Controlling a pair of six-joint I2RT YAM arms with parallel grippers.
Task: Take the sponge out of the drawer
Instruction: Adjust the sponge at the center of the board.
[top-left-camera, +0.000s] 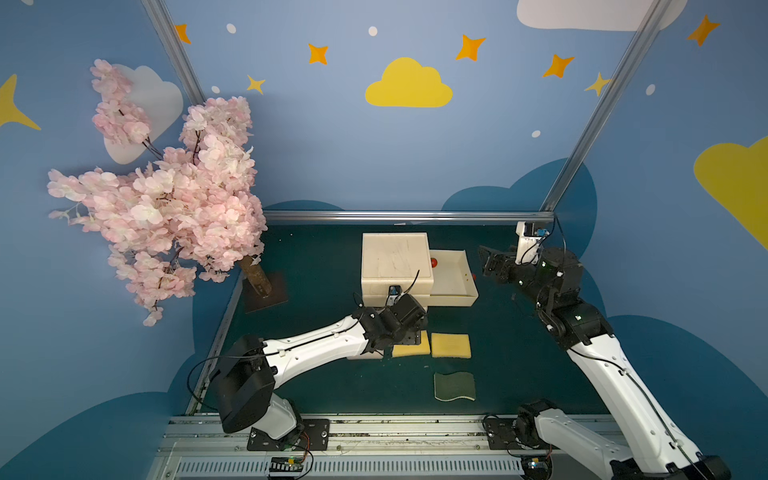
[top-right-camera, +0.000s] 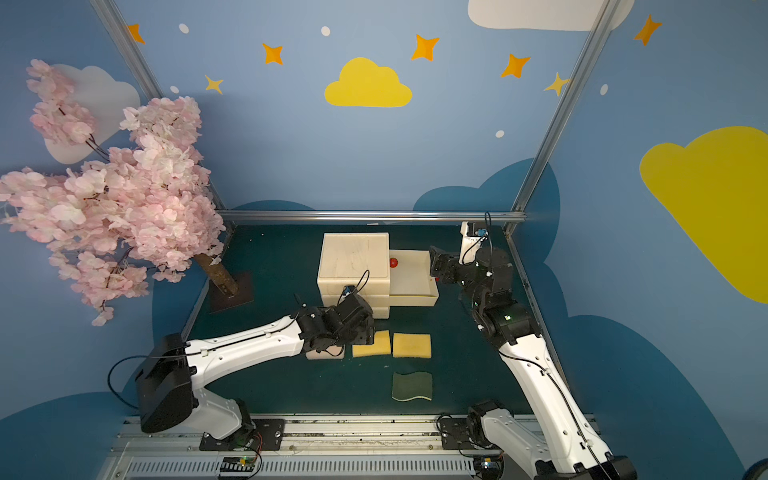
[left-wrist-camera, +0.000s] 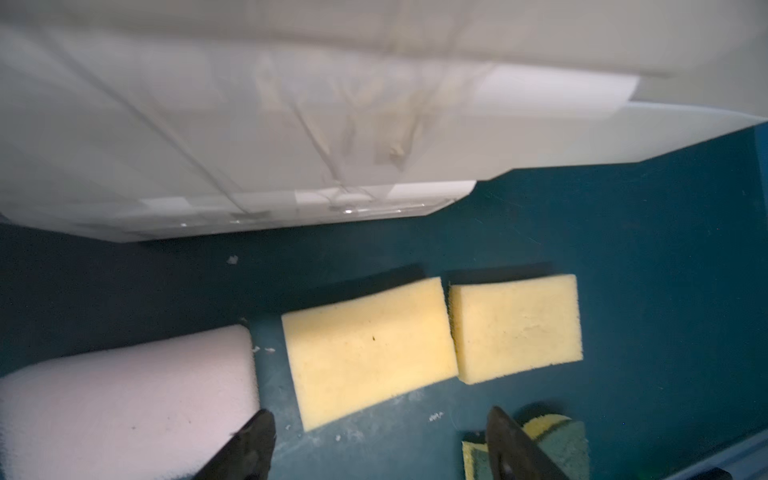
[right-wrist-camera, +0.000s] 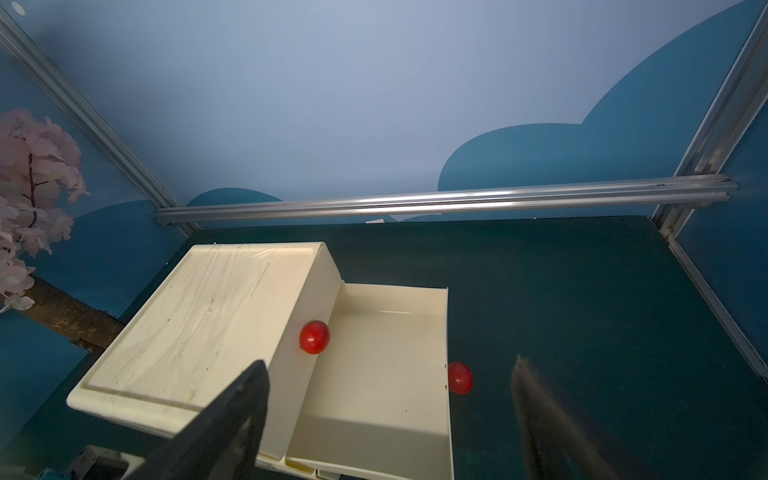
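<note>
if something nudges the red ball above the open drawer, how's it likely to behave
The red ball looks round and glossy, but it is a knob fixed to the closed upper drawer's front, so it would probably stay put at a light touch and might slip from a pinch. It sticks out from the cabinet's face, above the inner end of the open drawer, whose floor looks smooth and bare.

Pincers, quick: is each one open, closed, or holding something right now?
Left pincer: open, holding nothing.
Right pincer: open, holding nothing, facing the pulled-out drawer.
</note>
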